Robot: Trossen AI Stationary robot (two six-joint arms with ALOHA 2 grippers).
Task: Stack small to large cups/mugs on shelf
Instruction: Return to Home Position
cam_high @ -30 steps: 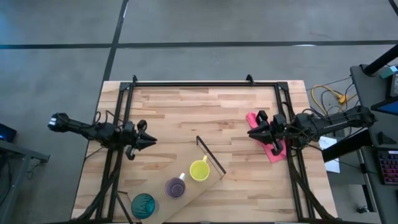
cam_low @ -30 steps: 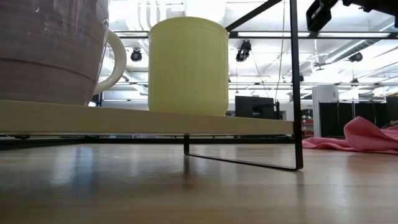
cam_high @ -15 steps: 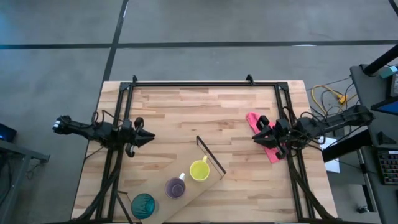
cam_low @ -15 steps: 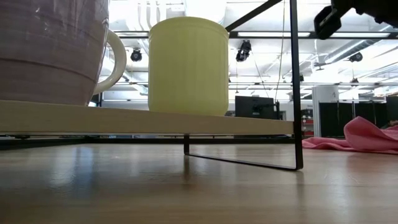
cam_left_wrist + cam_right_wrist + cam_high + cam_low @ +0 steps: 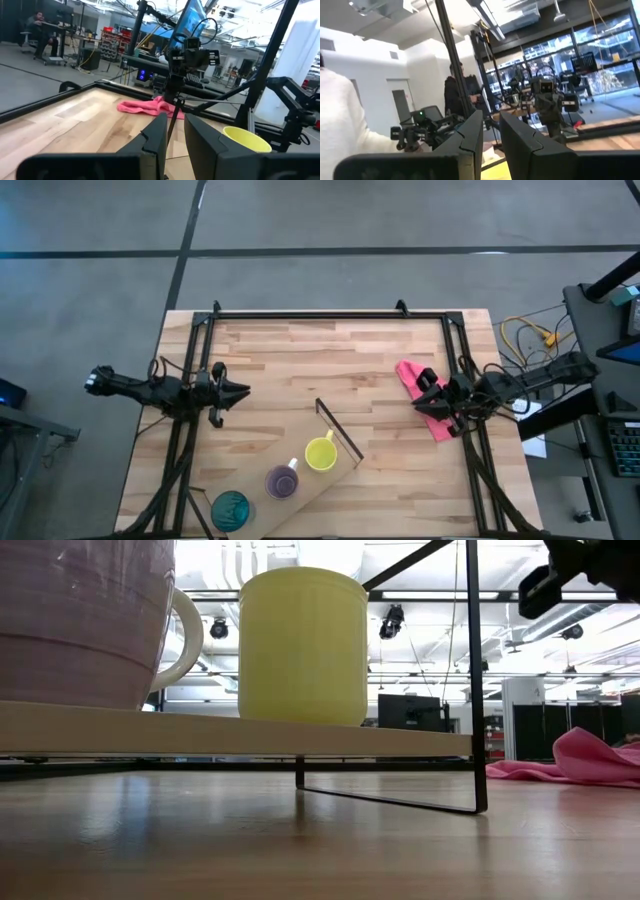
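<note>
The light-wood shelf (image 5: 340, 465) lies slantwise near the table's near edge, its dark frame (image 5: 338, 427) upright at its far-right end. On it stand, in a row, the yellow mug (image 5: 320, 453), the purple cup (image 5: 282, 482) and the teal tumbler (image 5: 231, 507), each on its base. The low view shows the mug (image 5: 300, 645) and purple cup (image 5: 85, 620) on the board (image 5: 230, 732). My left gripper (image 5: 244, 391) is part open and empty at the table's left. My right gripper (image 5: 418, 387) is part open and empty, raised above the pink cloth (image 5: 408, 370) at the right.
The pink cloth (image 5: 590, 758) lies crumpled by the table's right edge. Dark frame rails (image 5: 320, 314) run along the far, left and right edges. People show in the room beyond in the right wrist view (image 5: 455, 90). Bare wood (image 5: 320, 365) lies between the arms.
My right gripper has drawn back toward the table's right edge, over the pink cloth. My left gripper has shifted a little toward the far edge. The cups and the shelf have stayed where they were.
</note>
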